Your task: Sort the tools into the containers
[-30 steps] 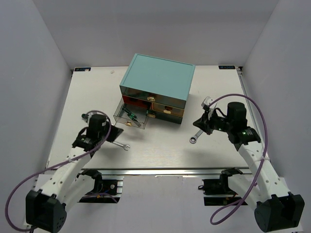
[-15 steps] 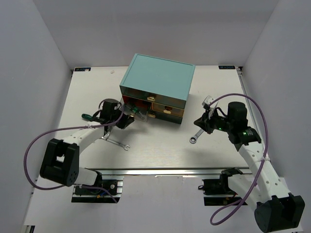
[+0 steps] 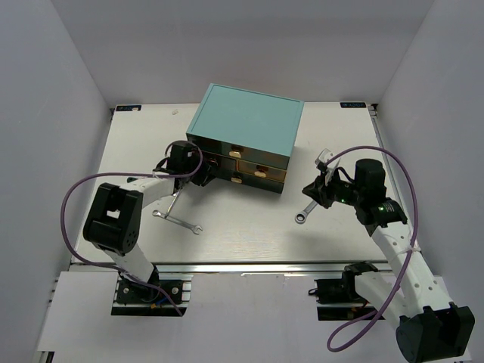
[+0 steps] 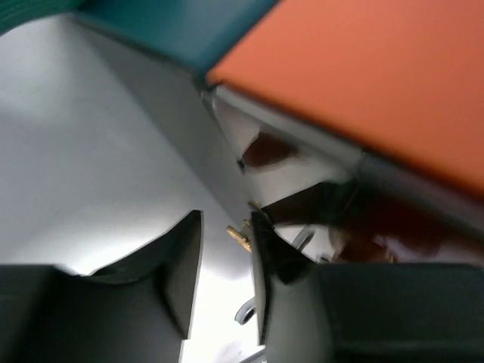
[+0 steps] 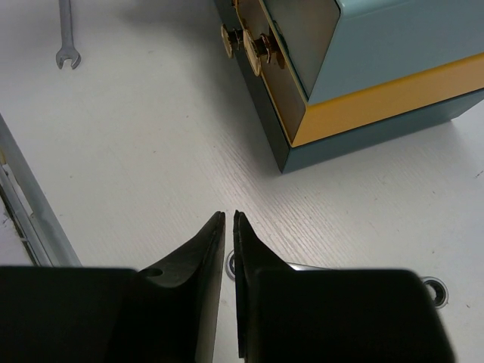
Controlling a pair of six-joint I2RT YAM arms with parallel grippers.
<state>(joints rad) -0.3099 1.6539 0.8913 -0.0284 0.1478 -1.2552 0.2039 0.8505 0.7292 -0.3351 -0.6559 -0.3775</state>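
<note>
The teal chest [image 3: 246, 121] stands at the back middle, its drawers [image 3: 261, 169] with gold handles facing me. My left gripper [image 3: 201, 172] is at the chest's left drawers, open and empty. In the left wrist view its jaws [image 4: 227, 219] frame a gold handle [image 4: 238, 236], with an orange drawer surface [image 4: 363, 68] close above. One silver wrench [image 3: 175, 221] lies front left. A second wrench [image 3: 304, 212] lies just under my right gripper [image 3: 308, 190]. The right jaws [image 5: 229, 215] stand a thin slit apart, with nothing between them and the wrench [image 5: 310, 266] on the table below.
The right wrist view shows the chest's corner [image 5: 393, 45] with two gold handles [image 5: 253, 45], and the far wrench [image 5: 66, 34]. The table's metal front rail [image 3: 242, 266] runs along the near edge. White walls close in both sides.
The left arm swung from the front left of the table to the chest; the pulled-out drawer now sits pushed in, and the left jaws have opened. The right jaws parted slightly.
</note>
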